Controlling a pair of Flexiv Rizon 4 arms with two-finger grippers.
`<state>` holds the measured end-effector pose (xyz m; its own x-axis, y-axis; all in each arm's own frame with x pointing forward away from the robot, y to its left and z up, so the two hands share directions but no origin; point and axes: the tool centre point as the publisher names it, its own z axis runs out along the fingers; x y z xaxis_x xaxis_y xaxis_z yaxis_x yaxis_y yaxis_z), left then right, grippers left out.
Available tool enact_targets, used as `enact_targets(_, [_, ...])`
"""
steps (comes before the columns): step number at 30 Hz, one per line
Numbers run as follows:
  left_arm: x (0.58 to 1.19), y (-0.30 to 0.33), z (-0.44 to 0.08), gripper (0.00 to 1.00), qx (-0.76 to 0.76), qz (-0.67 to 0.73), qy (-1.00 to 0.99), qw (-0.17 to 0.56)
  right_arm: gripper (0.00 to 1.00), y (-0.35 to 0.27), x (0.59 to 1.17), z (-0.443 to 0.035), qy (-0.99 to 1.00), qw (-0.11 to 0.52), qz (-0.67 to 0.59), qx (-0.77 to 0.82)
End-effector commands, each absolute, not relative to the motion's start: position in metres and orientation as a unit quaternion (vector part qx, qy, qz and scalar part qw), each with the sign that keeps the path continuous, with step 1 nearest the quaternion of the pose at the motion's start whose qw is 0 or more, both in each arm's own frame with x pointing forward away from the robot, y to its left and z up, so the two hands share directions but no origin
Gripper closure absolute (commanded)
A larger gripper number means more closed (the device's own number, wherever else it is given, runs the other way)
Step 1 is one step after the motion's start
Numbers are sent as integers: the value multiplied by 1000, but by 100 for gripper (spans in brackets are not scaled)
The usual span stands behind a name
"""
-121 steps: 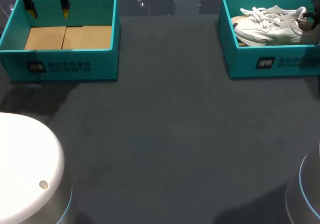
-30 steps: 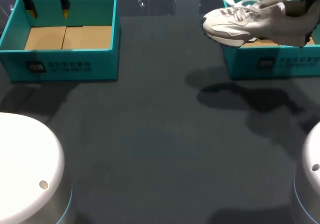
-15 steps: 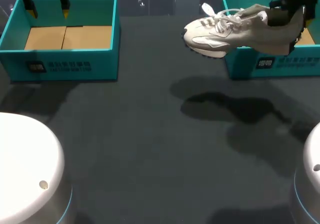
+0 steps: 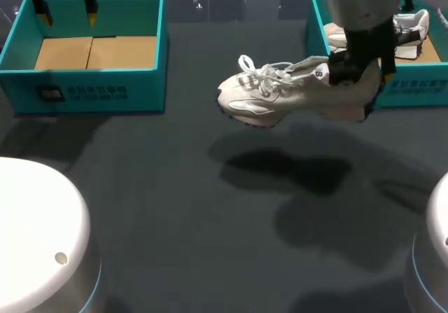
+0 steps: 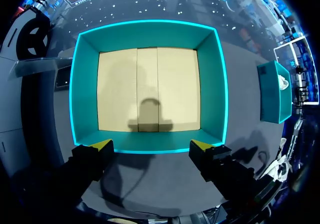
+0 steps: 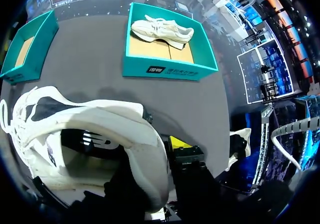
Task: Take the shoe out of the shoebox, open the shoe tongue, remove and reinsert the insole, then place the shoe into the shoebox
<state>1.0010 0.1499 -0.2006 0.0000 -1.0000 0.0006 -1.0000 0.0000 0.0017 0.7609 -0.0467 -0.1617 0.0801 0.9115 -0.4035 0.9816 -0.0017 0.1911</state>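
A white lace-up shoe hangs above the middle of the dark table, toe pointing left. My right gripper is shut on its heel collar. In the right wrist view the heel wall sits between the fingers, with one yellow fingertip showing outside it. Behind stands the right teal shoebox with a second white shoe inside. My left gripper hangs open over the near wall of the left teal shoebox, which holds only its cardboard floor.
The dark grey table stretches between the two boxes, and the shoe's shadow lies on it under the shoe. White rounded arm bases sit at the front left and front right.
My right arm has carried the shoe leftward and higher, away from the right shoebox to above the table's middle. The left arm has not moved.
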Motion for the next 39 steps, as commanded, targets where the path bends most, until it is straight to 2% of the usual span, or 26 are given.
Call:
enact_targets(1, [1001,150,-200,0,707,0,-707,1,100,-30,750,-173,671,229,-92,699])
enact_targets(17, [1001,150,-200,0,707,0,-707,1,100,16,701,-258,666,226,-118,701])
enact_targets(39, [1001,150,-200,0,707,0,-707,1,100,34,683,-315,678,198,-118,698])
